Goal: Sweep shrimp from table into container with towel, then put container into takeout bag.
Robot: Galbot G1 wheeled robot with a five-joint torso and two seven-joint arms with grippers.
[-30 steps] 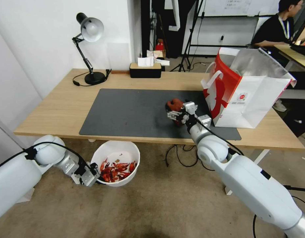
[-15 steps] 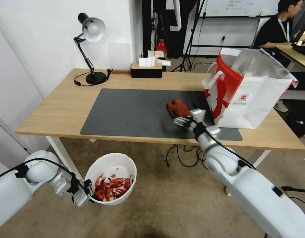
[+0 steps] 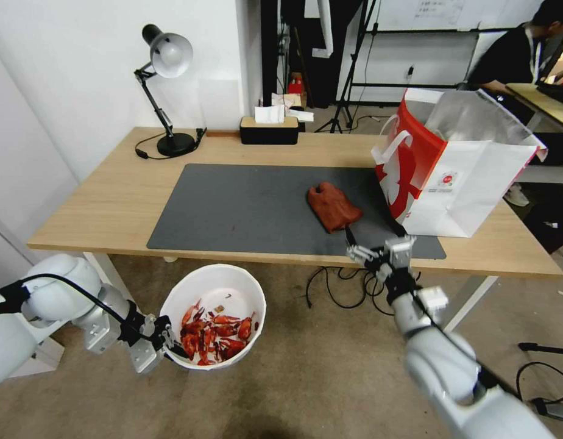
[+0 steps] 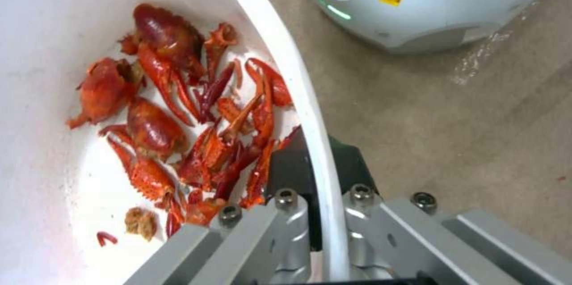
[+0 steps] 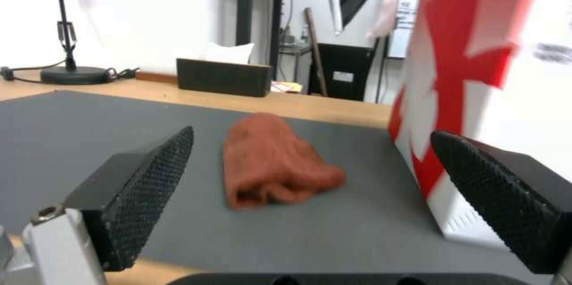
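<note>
The left claw [image 3: 166, 349] is clenched on the near rim of the container [image 3: 245, 286], one finger inside the wall and one outside, as the left wrist view shows; both of its fingers are in plain sight there, on either side of the rim. It holds the container below the desk [image 3: 111, 201] edge, above the floor. The shrimp [image 3: 215, 338] lie heaped in the container's bottom, just beyond the claw's inner finger; a few small crumbs among them are too small to identify.

The right claw [image 3: 371, 256] hangs released, spread wide and empty, at the desk's front edge. The towel [image 3: 333, 207] lies crumpled on the dark mat [image 3: 245, 207] just ahead of it, apart from both pads [image 5: 149, 186]. The takeout bag [image 3: 464, 183] stands upright to the right of this claw, its top cut off in the right wrist view.
</note>
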